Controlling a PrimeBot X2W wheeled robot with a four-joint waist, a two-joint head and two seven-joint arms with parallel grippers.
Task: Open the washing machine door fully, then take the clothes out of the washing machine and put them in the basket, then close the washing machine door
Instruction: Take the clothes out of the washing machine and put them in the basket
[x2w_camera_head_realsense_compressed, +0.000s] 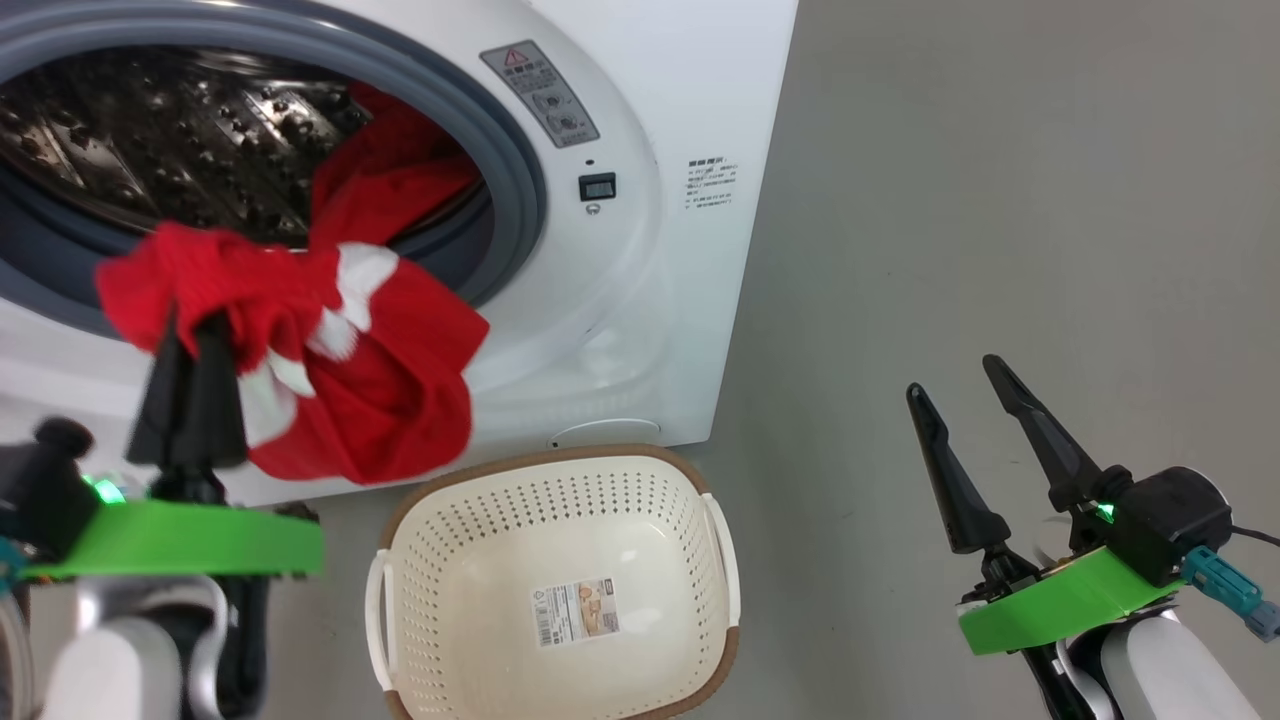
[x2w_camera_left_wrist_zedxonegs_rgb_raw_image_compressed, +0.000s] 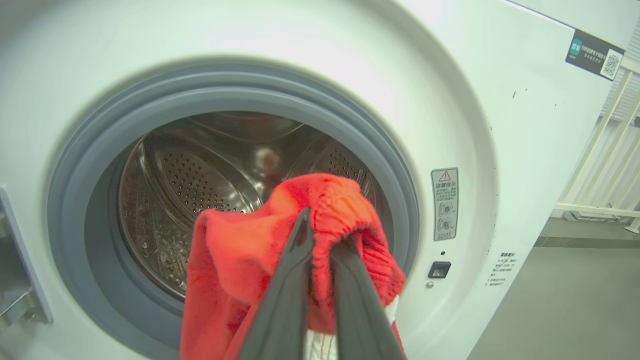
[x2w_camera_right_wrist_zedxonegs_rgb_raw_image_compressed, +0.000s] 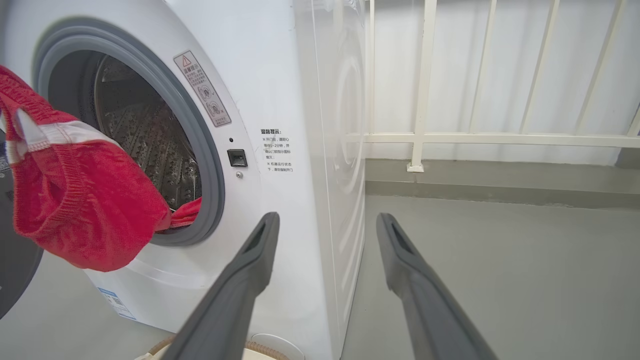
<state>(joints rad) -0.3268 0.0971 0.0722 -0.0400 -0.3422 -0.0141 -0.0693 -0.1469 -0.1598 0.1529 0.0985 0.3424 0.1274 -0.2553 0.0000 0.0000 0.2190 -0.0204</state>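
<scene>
at the left of the head view the left gripper is clenched on the clothes, its dark fingers pinching a gathered red fold, and the red and white fabric hangs before the lower rim of the washing machine while its far end trails over the grey gasket into the steel drum. at bottom centre the basket stands on the grey floor just before the machine, below and right of the hanging cloth. at lower right the right gripper hovers above the floor, jaws spread wide and grasping nothing.
</scene>
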